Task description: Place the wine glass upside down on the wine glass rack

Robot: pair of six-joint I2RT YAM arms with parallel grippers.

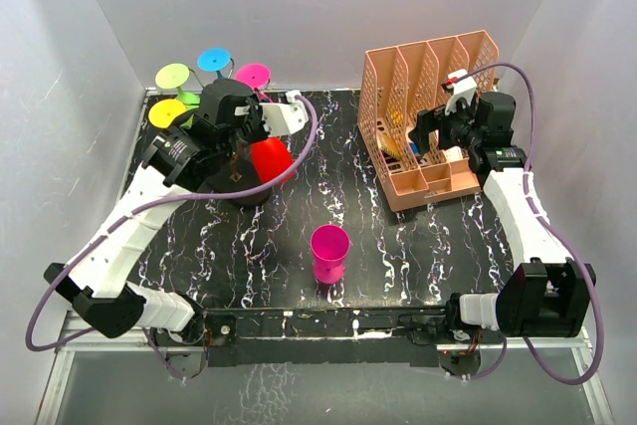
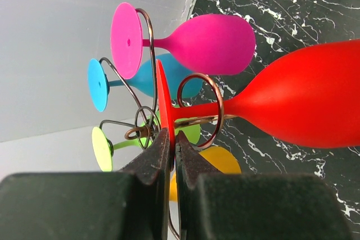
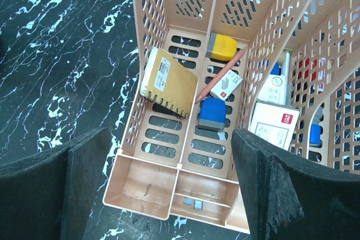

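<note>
A red wine glass [image 2: 304, 96] [image 1: 270, 159] lies tilted at the wine glass rack [image 2: 216, 103], its stem passing through one curled wire loop. My left gripper [image 2: 172, 134] [image 1: 261, 132] is shut on the thin edge of the glass's round red foot [image 2: 164, 102]. Pink [image 2: 208, 43], cyan [image 2: 99, 84], green [image 2: 101, 148] and yellow [image 2: 225, 160] glasses hang on the other wire arms. A magenta wine glass [image 1: 329, 251] stands upright mid-table. My right gripper [image 3: 169, 144] [image 1: 430, 132] is open above the organizer, holding nothing.
A peach slotted desk organizer [image 1: 428, 72] [image 3: 145, 186] stands at the back right, holding a spiral notebook [image 3: 169, 81], a blue stamp [image 3: 212, 114], a pencil and boxes. White walls enclose the black marbled table [image 1: 249, 256] on the left, back and right.
</note>
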